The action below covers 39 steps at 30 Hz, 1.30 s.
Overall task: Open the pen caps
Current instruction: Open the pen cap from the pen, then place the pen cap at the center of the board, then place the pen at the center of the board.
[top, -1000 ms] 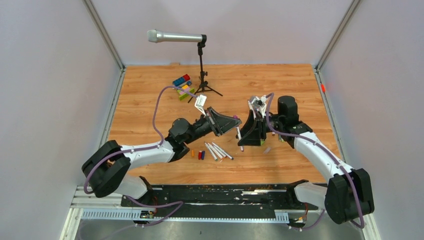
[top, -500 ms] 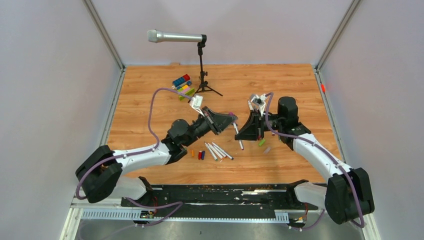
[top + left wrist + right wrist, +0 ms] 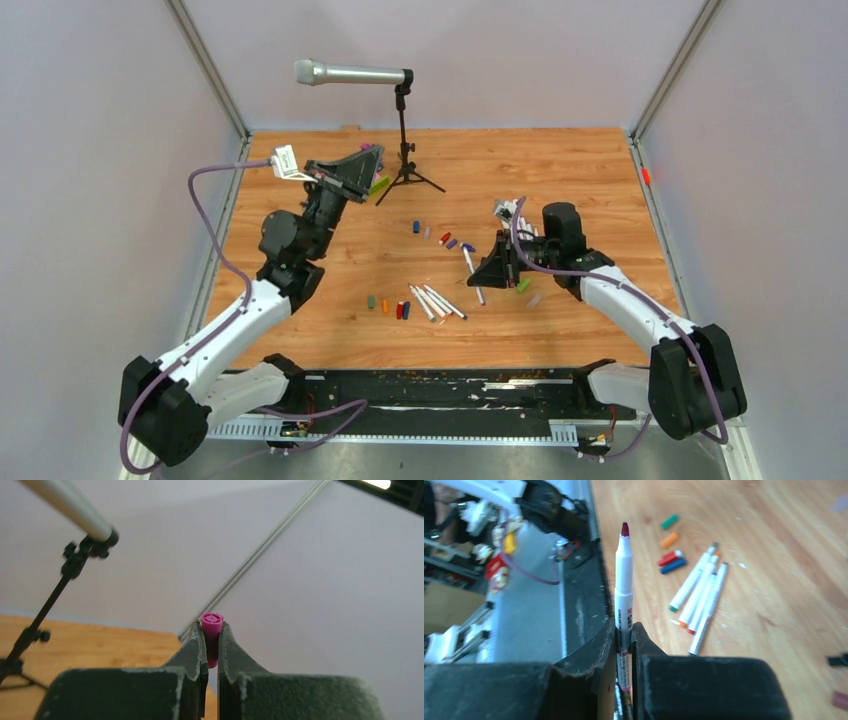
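Separation has happened within the last second: before, my two arms met over the middle of the bench (image 3: 560,170), and now my left arm is swung away to the far left, close to the microphone stand (image 3: 404,140). My left jaws are clenched on the magenta cap (image 3: 212,622), which is held up in the air. My right jaws have just closed on the pen (image 3: 624,587), low over the bench and just right of the other pens (image 3: 436,302). I judge this pen as opened; both the cap and the pen remain to be put down. The pen has a white printed barrel and a bare dark red tip. Loose caps (image 3: 670,558) lie beside the other pens.
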Each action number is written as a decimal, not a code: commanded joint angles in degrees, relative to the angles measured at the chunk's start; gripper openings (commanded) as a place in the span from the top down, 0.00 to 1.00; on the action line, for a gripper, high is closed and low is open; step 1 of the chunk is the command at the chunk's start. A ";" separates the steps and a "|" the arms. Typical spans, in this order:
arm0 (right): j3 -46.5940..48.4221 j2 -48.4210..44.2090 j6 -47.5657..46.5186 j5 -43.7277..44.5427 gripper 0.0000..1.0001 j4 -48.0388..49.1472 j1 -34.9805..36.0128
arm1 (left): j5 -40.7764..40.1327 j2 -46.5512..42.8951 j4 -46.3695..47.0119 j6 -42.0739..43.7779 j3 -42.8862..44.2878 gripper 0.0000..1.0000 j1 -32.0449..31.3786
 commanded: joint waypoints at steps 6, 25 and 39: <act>6.27 6.25 -16.75 25.10 0.95 -12.68 6.62 | 5.08 -12.42 -36.82 -8.29 -11.62 1.00 0.00; 15.94 26.61 -18.07 35.26 0.88 -20.66 12.55 | 3.33 -0.97 -54.93 -13.28 -16.91 0.99 -19.50; 16.43 28.04 -18.41 34.56 0.81 -21.51 13.55 | -0.99 18.59 -58.39 -11.67 -6.95 0.95 -22.87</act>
